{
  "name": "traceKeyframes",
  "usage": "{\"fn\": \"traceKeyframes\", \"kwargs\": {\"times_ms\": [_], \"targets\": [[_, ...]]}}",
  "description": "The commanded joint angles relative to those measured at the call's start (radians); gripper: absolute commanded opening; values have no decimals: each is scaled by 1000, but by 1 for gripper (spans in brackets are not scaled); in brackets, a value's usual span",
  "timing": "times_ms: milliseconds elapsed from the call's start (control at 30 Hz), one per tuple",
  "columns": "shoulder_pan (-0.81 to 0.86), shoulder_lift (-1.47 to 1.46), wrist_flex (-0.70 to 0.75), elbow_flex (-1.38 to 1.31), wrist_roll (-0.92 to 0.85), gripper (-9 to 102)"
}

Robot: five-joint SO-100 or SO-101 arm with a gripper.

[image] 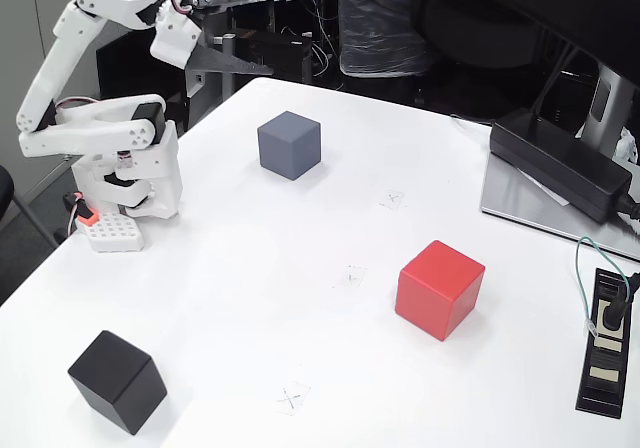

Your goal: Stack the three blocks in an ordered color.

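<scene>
White arm folded at the far left of the desk (pixel 250 318), tool (pixel 268 30) up high with jaws spread wide and gripping nothing, blue-grey block (pixel 289 145) nearest it, red block (pixel 439 289) mid-right, black block (pixel 117 381) near left, all well apart, power brick (pixel 558 163) far right.
</scene>
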Motion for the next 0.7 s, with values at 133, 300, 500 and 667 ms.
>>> {"fn": "traceKeyframes", "kwargs": {"times_ms": [133, 300, 500, 667], "targets": [[-12, -387, 126, -250, -37, 35], [-17, -684, 262, -393, -43, 35], [-32, -943, 241, -457, -44, 36], [-195, -1081, 253, -454, -74, 35]]}}
